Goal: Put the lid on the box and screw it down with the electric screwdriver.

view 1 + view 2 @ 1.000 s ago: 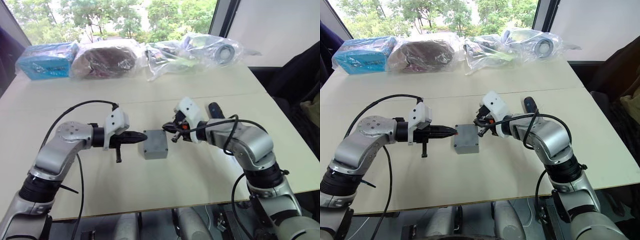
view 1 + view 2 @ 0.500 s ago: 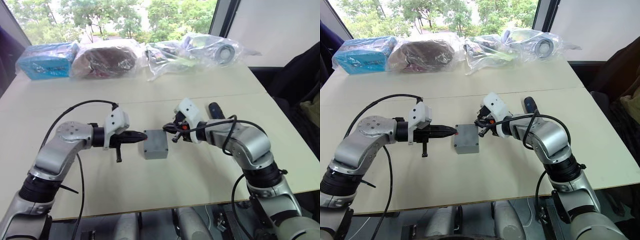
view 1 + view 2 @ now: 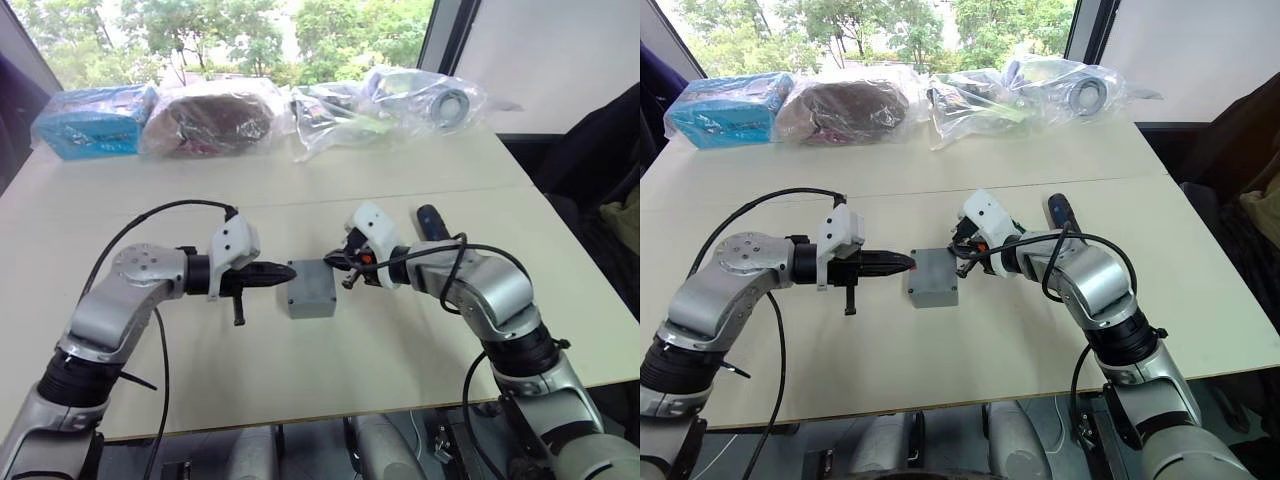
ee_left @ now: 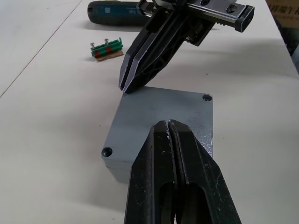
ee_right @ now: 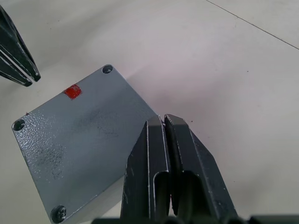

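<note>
Both claws pressed together (empty), left claw (image 4: 169, 125) and right claw (image 5: 163, 118) flanking lid (image 5: 79, 140) seated on box (image 3: 310, 290).

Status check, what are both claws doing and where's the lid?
Left claw shut, right claw shut, tips at opposite sides of the lid. Lid seated on the box. Electric screwdriver lies untouched on the table; nothing in the way.

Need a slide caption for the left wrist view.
Both shut grippers flank the lid; screwdriver lies behind.
</note>
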Robot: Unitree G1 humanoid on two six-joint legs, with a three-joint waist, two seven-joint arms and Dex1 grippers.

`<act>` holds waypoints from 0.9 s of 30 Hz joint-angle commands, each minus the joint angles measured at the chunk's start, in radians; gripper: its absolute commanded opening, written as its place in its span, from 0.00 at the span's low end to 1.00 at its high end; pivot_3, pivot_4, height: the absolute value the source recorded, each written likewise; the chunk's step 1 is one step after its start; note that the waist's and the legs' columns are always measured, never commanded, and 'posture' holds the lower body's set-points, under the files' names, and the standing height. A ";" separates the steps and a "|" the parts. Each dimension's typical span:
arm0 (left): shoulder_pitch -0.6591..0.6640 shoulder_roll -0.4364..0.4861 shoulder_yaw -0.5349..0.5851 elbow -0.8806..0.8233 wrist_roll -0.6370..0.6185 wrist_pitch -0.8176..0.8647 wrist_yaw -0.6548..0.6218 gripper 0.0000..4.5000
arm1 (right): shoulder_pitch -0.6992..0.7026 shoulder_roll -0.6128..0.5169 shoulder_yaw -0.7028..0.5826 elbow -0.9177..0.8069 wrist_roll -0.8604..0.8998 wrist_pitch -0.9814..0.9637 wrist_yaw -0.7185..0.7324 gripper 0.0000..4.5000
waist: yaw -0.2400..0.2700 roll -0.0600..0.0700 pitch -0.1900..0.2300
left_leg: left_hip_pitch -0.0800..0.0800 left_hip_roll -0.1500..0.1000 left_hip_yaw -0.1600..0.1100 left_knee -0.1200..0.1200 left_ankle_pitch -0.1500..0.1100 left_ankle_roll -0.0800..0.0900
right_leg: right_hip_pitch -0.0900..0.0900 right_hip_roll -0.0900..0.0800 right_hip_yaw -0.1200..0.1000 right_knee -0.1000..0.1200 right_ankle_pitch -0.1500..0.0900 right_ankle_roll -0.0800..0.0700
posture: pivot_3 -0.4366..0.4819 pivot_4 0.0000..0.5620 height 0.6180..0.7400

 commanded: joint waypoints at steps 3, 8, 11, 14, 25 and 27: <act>-0.001 0.012 0.023 -0.038 -0.009 -0.002 0.004 0.00 | 0.016 -0.014 0.012 0.000 -0.006 -0.006 0.026 0.43 | 0.000 0.000 0.000 | 0.000 0.000 0.000 0.000 0.000 0.000 | 0.000 0.000 0.000 0.000 0.000 0.000 | 0.48 0.27 1.00; -0.004 0.013 0.023 -0.039 -0.014 -0.003 0.000 0.00 | 0.002 -0.058 -0.050 -0.042 -0.002 0.021 0.028 0.87 | 0.000 0.000 0.000 | 0.000 0.000 0.000 0.000 0.000 0.000 | 0.000 0.000 0.000 0.000 0.000 0.000 | 0.48 0.27 1.00; -0.011 0.009 0.021 -0.038 -0.018 -0.005 -0.005 0.00 | -0.019 -0.109 -0.105 -0.075 0.018 0.059 0.037 0.99 | 0.003 0.000 0.000 | 0.000 0.000 0.000 0.000 0.000 0.000 | 0.000 0.000 0.000 0.000 0.000 0.000 | 0.48 0.27 1.00; -0.025 0.001 0.018 -0.039 -0.024 -0.006 -0.010 0.00 | -0.040 -0.173 -0.151 -0.095 0.030 0.108 0.046 0.99 | 0.002 0.000 0.000 | 0.000 0.000 0.000 0.000 0.000 0.000 | 0.000 0.000 0.000 0.000 0.000 0.000 | 0.48 0.27 1.00; -0.129 -0.063 -0.005 -0.033 -0.071 -0.006 -0.040 0.00 | -0.281 -0.518 0.012 0.234 -0.046 0.310 0.156 0.99 | -0.001 0.000 0.001 | 0.000 0.000 0.002 0.000 0.000 0.000 | 0.000 -0.001 0.001 -0.002 -0.001 -0.002 | 0.48 0.27 1.00; -0.133 -0.071 -0.009 -0.028 -0.064 -0.011 -0.041 0.00 | -0.315 -0.522 0.059 0.301 -0.060 0.306 0.186 0.99 | -0.003 0.000 0.001 | 0.001 0.000 0.003 0.000 0.000 0.000 | -0.001 0.000 0.002 -0.001 -0.001 -0.002 | 0.48 0.27 1.00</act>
